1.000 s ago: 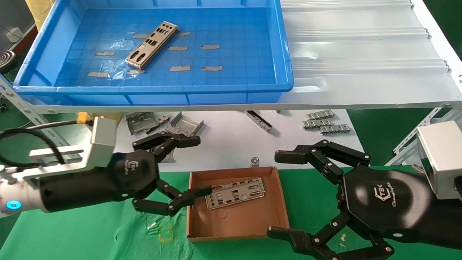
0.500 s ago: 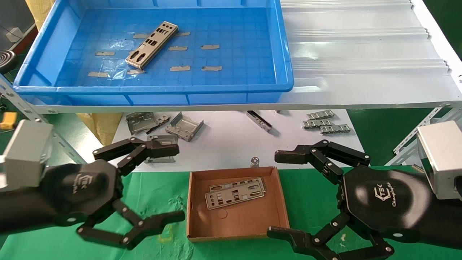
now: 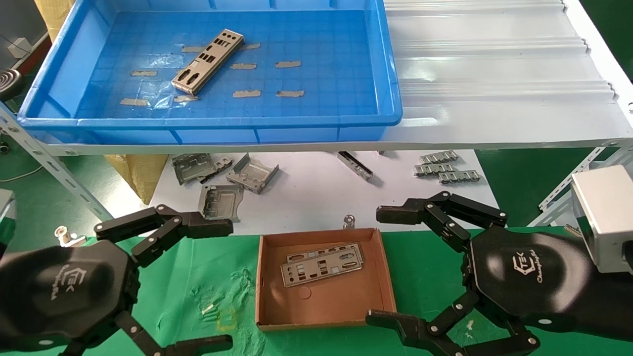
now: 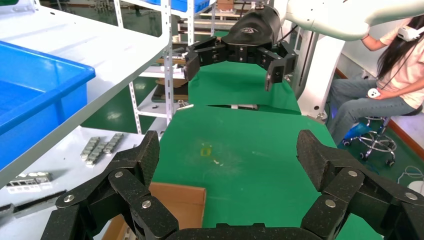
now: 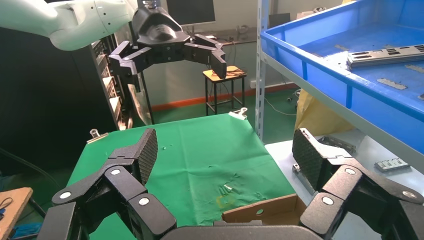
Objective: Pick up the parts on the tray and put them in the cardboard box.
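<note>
two parts [image 3: 322, 265] are lying stacked in the cardboard box [image 3: 326, 316], and one part [image 3: 207, 61] is lying in the tray [image 3: 390, 69]. the left tool [image 3: 198, 287] is hovering spread and empty beside the box; the right tool [image 3: 390, 267], also spread, is idling on the box's other side. reaching up, the left tool would risk clipping the tray's rim, or scraping the thin flat plate away instead of pinching it.

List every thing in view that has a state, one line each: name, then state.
left gripper: open, empty, above the green mat left of the box
right gripper: open, empty, right of the box
cardboard box: lidless, holding two overlapping parts
tray: on the shelf, one part lying flat inside
brackets: loose on the white sheet below the shelf
</note>
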